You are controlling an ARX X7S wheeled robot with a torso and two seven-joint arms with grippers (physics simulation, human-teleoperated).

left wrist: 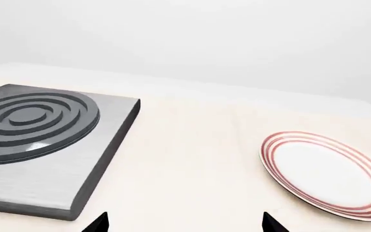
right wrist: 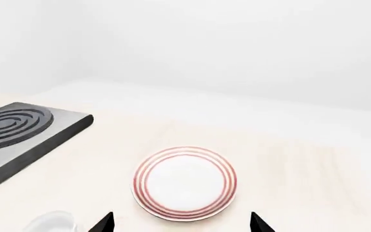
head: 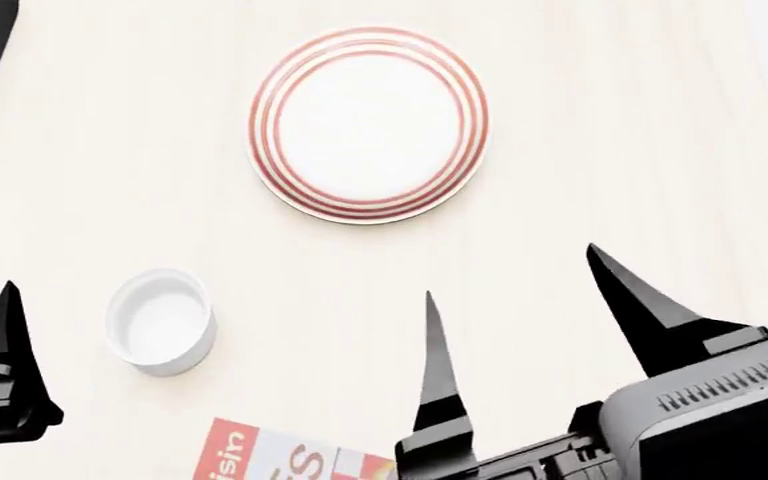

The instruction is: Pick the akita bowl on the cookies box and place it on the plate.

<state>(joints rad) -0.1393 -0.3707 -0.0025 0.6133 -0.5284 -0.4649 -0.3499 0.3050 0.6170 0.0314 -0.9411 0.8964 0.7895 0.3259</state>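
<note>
right gripper (head: 524,300) spread wide short of plate (head: 368,123) holding nothing.

My right gripper (head: 524,310) is matte black with long, pointed, fin-like fingers and a ribbed block housing; my left gripper (head: 4,370) shows the same black tapered finger.

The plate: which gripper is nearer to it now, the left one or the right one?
Right. In the head view the right gripper sits just below the plate, open and empty. The left gripper is farther, at the far left edge beside the white cup.
</note>
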